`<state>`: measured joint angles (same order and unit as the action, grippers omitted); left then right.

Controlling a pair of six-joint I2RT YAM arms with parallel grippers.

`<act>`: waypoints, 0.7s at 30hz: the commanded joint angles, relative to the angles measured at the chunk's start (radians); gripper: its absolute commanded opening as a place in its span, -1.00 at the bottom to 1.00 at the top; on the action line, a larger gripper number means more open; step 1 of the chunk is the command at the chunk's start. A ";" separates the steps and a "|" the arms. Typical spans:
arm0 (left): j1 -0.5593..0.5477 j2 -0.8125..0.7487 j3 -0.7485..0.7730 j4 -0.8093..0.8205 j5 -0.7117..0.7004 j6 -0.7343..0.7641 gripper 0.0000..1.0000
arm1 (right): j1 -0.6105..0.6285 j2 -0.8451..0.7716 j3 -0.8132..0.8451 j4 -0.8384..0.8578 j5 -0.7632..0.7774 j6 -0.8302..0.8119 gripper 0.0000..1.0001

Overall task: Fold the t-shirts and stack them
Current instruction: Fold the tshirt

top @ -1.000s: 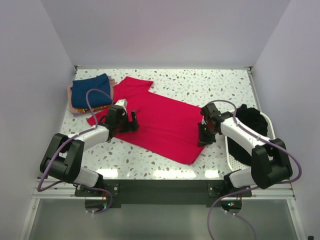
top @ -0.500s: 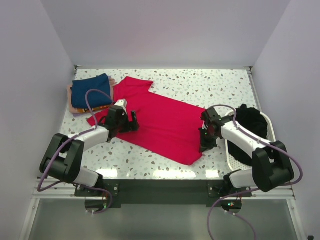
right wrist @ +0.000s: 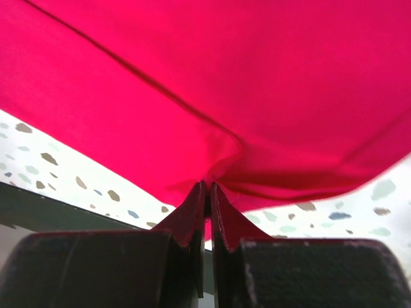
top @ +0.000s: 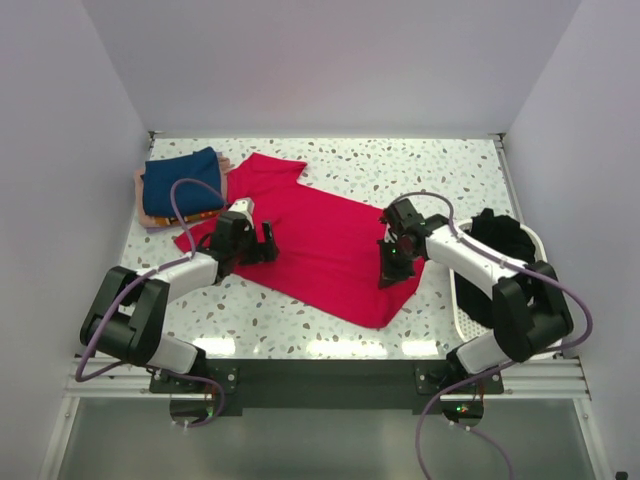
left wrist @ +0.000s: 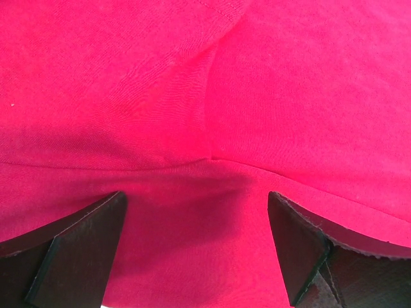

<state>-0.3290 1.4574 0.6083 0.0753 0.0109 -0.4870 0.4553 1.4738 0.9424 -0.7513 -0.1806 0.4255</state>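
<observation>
Crimson-red short-sleeved cloth t-shirt [top: 320, 250] lies spread flat and slantwise across the middle of the pale speckled table [top: 400, 170], collar end toward 11 o'clock, bottom corner toward 6 o'clock. Nearest in: right gripper [top: 388, 272], at about 4 o'clock of the shirt, jaws closed tight on a pinch of its right-hand edge. The wrist view shows red cloth tented up off the tabletop from that pinch. At 3 o'clock, just beside that arm: white perforated plastic basket [top: 460, 312], black tees [top: 505, 245] heaped inside, unfolded. Left gripper [top: 262, 243] at 9 o'clock of the shirt, jaws spread wide, holding nothing; fingers straddle a seam line low over the red cloth, contact unclear. Far corner, 10 o'clock: navy blue folded tee [top: 180, 180] atop a pale pink folded tee [top: 150, 213], just beside the red sleeve. Reading: first fold of the red shirt is in hand, with a grip made on one side only. Next move likely needs the left jaws to close or pin their side, then the pinched edge carried across toward 9 o'clock, kept low so the whole shirt does not drag.
</observation>
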 commanded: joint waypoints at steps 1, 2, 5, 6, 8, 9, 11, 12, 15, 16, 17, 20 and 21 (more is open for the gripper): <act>-0.005 0.029 -0.030 -0.012 -0.008 0.005 0.93 | 0.031 0.054 0.082 0.041 -0.034 -0.002 -0.91; -0.004 0.032 -0.031 -0.012 -0.009 0.005 0.93 | 0.037 0.069 0.090 0.055 -0.033 -0.004 -0.90; -0.004 0.032 -0.033 -0.012 -0.008 0.005 0.93 | 0.042 0.108 0.111 0.073 -0.026 -0.005 -0.88; -0.004 0.031 -0.033 -0.012 -0.008 0.005 0.93 | 0.045 0.105 0.113 0.084 -0.022 -0.002 -0.85; -0.004 0.032 -0.033 -0.014 -0.008 0.005 0.93 | 0.046 0.092 0.108 0.107 -0.017 0.004 -0.82; -0.004 0.034 -0.035 -0.014 -0.009 0.005 0.94 | 0.046 0.088 0.107 0.115 -0.025 0.005 -0.78; -0.005 0.038 -0.035 -0.012 -0.008 0.005 0.94 | 0.046 0.082 0.104 0.139 -0.052 0.006 -0.74; -0.004 0.041 -0.035 -0.011 -0.009 0.007 0.94 | 0.046 0.088 0.101 0.145 -0.077 0.006 -0.71; -0.004 0.049 -0.031 -0.006 -0.009 0.004 0.93 | 0.060 0.132 0.107 0.156 -0.089 0.004 -0.70; -0.005 0.050 -0.028 -0.006 -0.009 0.005 0.93 | 0.066 0.144 0.119 0.156 -0.094 0.002 -0.70; -0.005 0.049 -0.028 -0.008 -0.008 0.005 0.93 | 0.084 0.158 0.124 0.156 -0.095 0.002 -0.70; -0.004 0.050 -0.025 -0.011 -0.008 0.008 0.93 | 0.126 0.197 0.157 0.152 -0.096 0.009 -0.68; -0.004 0.052 -0.027 -0.011 -0.009 0.008 0.94 | 0.135 0.206 0.170 0.153 -0.095 0.010 -0.66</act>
<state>-0.3290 1.4723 0.6056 0.1131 0.0097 -0.4862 0.5537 1.6630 1.0580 -0.6167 -0.2363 0.4274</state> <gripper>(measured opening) 0.965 0.162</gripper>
